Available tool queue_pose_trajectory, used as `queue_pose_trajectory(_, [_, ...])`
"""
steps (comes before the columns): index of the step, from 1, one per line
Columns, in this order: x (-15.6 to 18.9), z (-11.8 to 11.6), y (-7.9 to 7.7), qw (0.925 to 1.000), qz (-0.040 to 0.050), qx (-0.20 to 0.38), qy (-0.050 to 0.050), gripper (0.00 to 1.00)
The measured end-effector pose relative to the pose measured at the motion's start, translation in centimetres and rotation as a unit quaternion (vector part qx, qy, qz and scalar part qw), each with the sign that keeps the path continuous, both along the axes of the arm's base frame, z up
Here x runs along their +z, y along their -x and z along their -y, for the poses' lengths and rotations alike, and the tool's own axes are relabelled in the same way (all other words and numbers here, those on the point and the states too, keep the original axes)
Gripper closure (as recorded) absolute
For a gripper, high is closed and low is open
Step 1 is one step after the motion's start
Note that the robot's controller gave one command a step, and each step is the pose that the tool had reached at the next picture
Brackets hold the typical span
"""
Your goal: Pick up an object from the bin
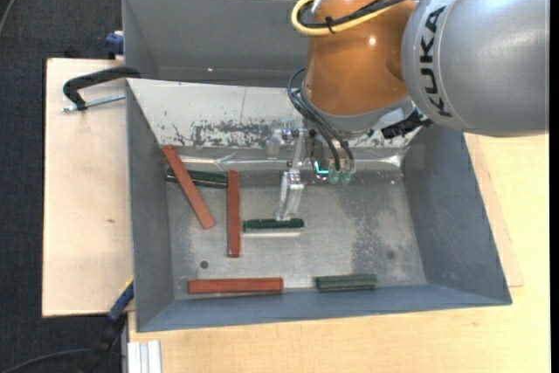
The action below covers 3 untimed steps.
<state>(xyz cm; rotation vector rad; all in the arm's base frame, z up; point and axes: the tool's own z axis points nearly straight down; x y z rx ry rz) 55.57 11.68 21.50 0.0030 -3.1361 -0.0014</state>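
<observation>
My gripper (288,205) hangs below the orange wrist cover near the middle of the bin. Its tip is just above a short dark green bar (273,224) that lies flat, pointing left to right; whether they touch I cannot tell. To the left of that bar lies a red-brown bar (233,214), pointing front to back.
A second red-brown bar (188,186) lies slanted at the left, across another dark green bar (208,179). Along the bin's front wall lie a third red-brown bar (235,285) and a dark green bar (346,281). The arm and its cables cover the bin's back right.
</observation>
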Motion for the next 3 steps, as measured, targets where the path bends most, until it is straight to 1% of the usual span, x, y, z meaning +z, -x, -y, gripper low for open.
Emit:
queue_pose_trajectory(1, [-14.9,1.1,2.2,0.9988,-0.0014,-0.050,0.001,0.00])
queue_pose_trajectory(2, [-14.4,1.0,1.9,0.9988,0.0029,-0.050,0.000,1.00])
queue_pose_trajectory(3, [-0.6,0.4,3.1,0.9997,0.0091,-0.024,-0.001,1.00])
